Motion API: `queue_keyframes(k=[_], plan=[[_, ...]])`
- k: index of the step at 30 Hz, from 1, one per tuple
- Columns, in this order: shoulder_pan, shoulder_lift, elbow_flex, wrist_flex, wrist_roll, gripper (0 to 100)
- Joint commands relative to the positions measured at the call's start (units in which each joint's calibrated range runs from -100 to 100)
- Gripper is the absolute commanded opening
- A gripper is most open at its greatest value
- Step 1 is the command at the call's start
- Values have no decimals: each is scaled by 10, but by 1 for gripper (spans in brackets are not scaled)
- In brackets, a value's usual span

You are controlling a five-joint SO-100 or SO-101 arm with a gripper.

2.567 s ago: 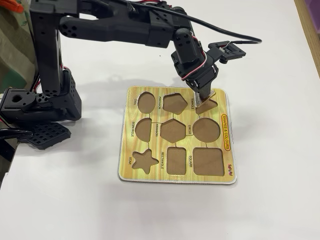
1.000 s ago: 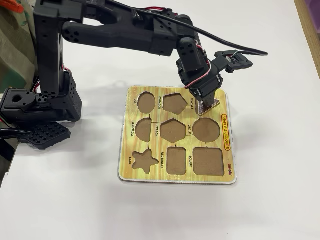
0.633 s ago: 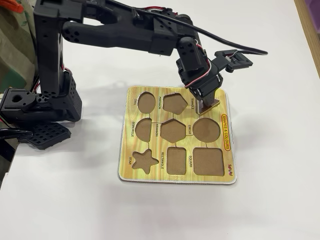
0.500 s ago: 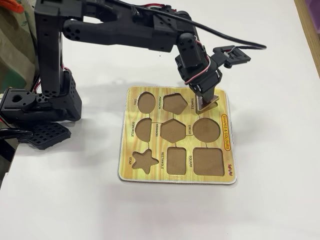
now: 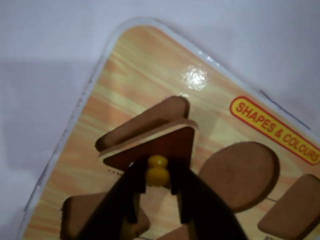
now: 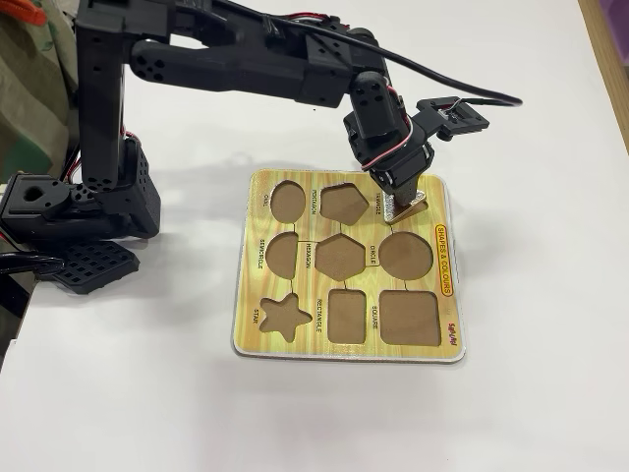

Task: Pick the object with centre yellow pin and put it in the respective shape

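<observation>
**Triangle piece held just above its recess**

In the wrist view, the puzzle board (image 5: 90, 115) fills most of the frame on the white table (image 5: 50, 40). The gripper (image 5: 157, 187) pinches the yellow knob (image 5: 158, 170) of the maroon triangle piece (image 5: 155, 145) — fingers closed on either side. The piece sits tilted over the triangular recess (image 5: 145, 120), its long edge running lower left to upper right, not seated flush. Right of it lies the circle recess (image 5: 240, 172).
</observation>
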Motion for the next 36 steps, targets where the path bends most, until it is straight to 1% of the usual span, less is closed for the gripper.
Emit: queue_keyframes(k=[1, 36], plan=[[0, -12, -25, -6, 3, 6], [1, -4, -27, -7, 1, 6]])
